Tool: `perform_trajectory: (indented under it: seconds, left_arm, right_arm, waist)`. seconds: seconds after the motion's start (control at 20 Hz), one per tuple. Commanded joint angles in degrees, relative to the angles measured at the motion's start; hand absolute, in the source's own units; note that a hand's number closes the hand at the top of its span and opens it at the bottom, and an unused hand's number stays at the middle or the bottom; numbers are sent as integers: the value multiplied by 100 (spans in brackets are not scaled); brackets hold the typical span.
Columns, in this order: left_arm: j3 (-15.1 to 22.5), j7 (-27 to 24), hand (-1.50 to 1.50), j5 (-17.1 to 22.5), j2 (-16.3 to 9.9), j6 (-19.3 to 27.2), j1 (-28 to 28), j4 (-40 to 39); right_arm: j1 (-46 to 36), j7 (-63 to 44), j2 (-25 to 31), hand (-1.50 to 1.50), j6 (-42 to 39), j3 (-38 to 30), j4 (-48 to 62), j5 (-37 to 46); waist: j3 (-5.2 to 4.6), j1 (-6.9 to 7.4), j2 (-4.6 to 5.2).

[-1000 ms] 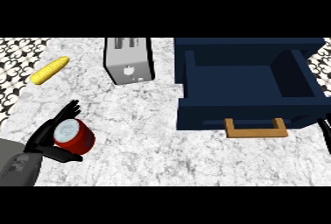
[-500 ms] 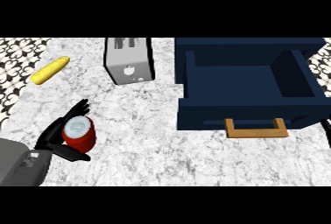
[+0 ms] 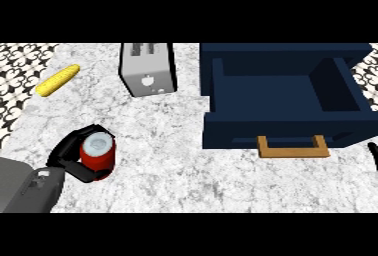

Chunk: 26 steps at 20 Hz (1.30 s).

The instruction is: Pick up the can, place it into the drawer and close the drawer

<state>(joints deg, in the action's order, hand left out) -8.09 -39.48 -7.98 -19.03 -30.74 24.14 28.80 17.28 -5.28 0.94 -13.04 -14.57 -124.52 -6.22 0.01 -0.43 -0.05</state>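
Marble counter (image 3: 184, 165): your left hand (image 3: 70, 157) curls around the red cylindrical can (image 3: 97, 152); the open navy drawer (image 3: 284, 112) awaits filling, closing.

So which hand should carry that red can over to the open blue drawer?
The left hand: its fingers already curl round the red cylindrical can. Only a black sliver of the right hand shows at the right edge, near the open navy drawer, holding nothing visible.

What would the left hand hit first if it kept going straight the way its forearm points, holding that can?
Judging by the forearm, the left hand, curled round the red can, points up and right across the counter. The toaster looks like the first thing in that line, though depth is hard to judge.
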Motion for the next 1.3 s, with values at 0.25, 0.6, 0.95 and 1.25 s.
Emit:
perform_trajectory:
  seconds: [0.25, 0.6, 0.95, 1.25]
  left_arm:
    - [-34, 901, 150, 753, 584, -230, -408, 1589]
    - [-909, 1291, 150, 1090, 1434, 2608, -273, 1903]
    - [-110, 2705, 150, 905, 1804, 2981, -674, 3973]
    - [296, 3644, 150, 763, 1713, 3386, -69, 4858]
  right_arm:
    - [-91, 158, -9, -150, -20, -46, 243, 125]
    - [119, -231, -92, -150, 163, 66, -252, 70]
    - [279, -232, -53, -150, -10, -69, -618, -205]
    - [296, 744, -60, -150, -284, -347, 349, -122]
  waist:
    - [7, 99, -22]
    - [8, 97, -38]
    - [3, 51, -26]
    - [6, 23, -13]
